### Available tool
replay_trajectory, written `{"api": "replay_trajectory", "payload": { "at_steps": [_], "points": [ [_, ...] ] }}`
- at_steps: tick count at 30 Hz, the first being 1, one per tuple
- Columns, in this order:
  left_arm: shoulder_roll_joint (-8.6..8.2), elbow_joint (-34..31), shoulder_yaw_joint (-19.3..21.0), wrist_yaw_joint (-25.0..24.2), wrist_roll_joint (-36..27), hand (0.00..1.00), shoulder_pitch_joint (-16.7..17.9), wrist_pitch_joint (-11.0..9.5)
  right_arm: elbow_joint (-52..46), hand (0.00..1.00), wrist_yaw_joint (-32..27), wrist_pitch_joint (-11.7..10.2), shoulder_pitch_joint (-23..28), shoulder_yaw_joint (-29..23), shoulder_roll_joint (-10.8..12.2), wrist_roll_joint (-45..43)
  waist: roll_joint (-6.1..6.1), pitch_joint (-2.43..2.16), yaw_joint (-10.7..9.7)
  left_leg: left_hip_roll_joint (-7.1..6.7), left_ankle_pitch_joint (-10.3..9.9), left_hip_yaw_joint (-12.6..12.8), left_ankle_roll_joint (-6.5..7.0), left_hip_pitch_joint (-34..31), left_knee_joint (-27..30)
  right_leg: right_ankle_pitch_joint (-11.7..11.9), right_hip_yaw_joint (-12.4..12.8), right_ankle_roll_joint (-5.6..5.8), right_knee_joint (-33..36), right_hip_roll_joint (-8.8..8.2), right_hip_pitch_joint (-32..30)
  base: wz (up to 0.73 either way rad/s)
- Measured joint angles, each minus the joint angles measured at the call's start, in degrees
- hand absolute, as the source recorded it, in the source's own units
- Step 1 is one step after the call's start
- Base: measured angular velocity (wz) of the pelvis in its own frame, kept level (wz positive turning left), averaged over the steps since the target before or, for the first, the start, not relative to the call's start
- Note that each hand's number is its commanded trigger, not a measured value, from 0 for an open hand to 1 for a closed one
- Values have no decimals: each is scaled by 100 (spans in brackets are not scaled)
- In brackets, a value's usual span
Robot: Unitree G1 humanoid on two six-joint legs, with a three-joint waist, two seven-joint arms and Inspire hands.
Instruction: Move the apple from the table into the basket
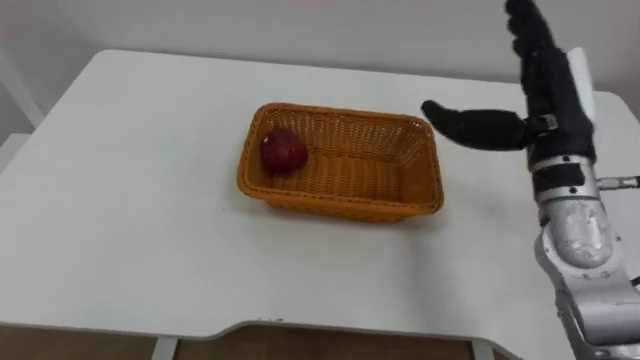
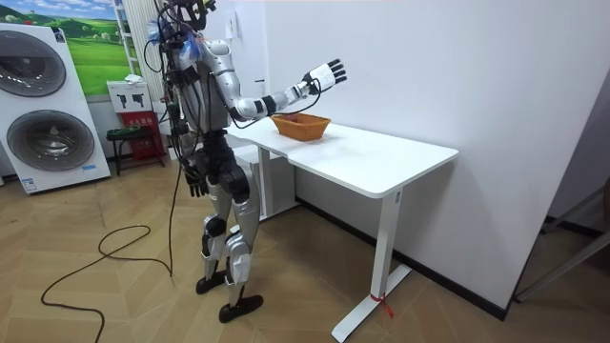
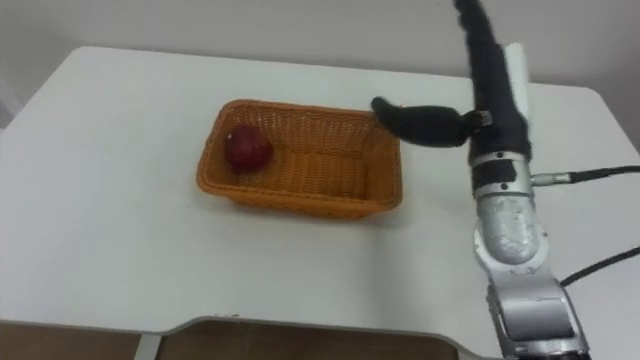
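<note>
A white table [image 1: 120,230] takes up most of the eye views, and an orange wicker basket [image 1: 340,205] sits near its middle, a little above centre frame. The apple [image 1: 284,150], dark red, lies inside the basket at its left end, close against the left wall and the far rim. The right hand [image 1: 548,95] is raised at the upper right of the frame, above and just right of the basket's right end. Its fingers are straight and point upward, its thumb sticks out to the left over the basket's right corner, and nothing is in its grasp. In the room view the robot stands upright at the table's end on the room view's left, with that arm stretched out over the basket. What seems to be the left hand [image 2: 195,181] hangs low beside the hip, too small there to judge its fingers. Two washing machines [image 2: 48,105] stand behind the robot at the far left.
</note>
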Motion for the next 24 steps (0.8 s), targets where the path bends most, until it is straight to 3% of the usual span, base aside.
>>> {"api": "replay_trajectory", "payload": {
  "at_steps": [4, 9, 16, 20, 24],
  "points": [
    [2, -7, 257, 31, 2, 0, 101, 10, 84, 0, -786, -41, 167, -712, -160, 0, 7, -13, -132, 9, 0, 66, 0, -11, -9, -4, 55, 7, 10, 6, -47, -9],
    [3, -30, 269, 106, 2, 0, 107, 41, 694, 0, -1758, -31, 348, -1384, -180, 99, 8, -41, -402, 15, 0, 155, 0, 38, -36, -6, 181, 9, 16, 35, -51, -10],
    [16, -221, 587, 187, -12, 0, 168, 116, 1253, 0, -2711, -6, 903, -2101, -188, 180, -52, -63, -504, 31, 0, 281, 0, 66, -93, -7, 277, 10, 23, 48, -126, -10],
    [13, -450, 731, 221, -6, 0, 245, 158, 2122, 0, -3183, -3, 1101, -2449, -194, 849, -83, -70, -589, 35, -1, 340, 0, 57, -122, -7, 359, 10, 23, 59, -163, -7],
    [20, -509, 924, 331, -130, 0, 251, 159, 3620, 0, -3197, 37, 1382, -2595, -187, 1913, -93, -98, -740, 35, -1, 306, 1, 0, -105, -8, 315, 11, 12, 55, -172, 6]
  ]
}}
